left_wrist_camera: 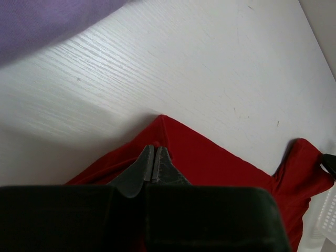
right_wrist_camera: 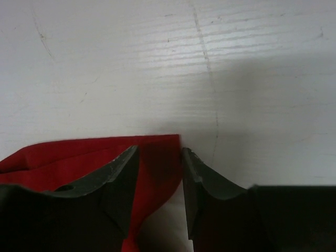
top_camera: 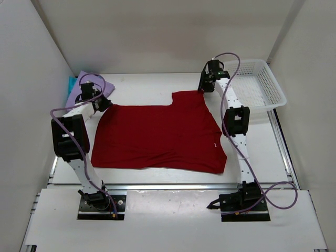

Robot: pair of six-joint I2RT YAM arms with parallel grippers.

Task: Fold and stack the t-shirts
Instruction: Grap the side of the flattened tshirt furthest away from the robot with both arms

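Note:
The deep red t-shirt (top_camera: 157, 137) lies spread flat in the middle of the table. My left gripper (top_camera: 103, 104) is at its far left corner, shut on a pinch of the red cloth (left_wrist_camera: 220, 168), which shows at the fingertips (left_wrist_camera: 163, 157). My right gripper (top_camera: 202, 90) is at the far right corner. Its jaws stand open with the red corner (right_wrist_camera: 157, 152) lying between them on the table. The lavender t-shirt (top_camera: 74, 93) lies at the far left with the teal one (top_camera: 71, 82) peeking out behind it. The lavender one also shows in the left wrist view (left_wrist_camera: 42, 21).
A white mesh basket (top_camera: 262, 89) stands at the far right, close behind the right arm; its edge shows in the left wrist view (left_wrist_camera: 328, 220). White walls enclose the table on three sides. Bare table lies beyond the red shirt's far edge (top_camera: 147, 86).

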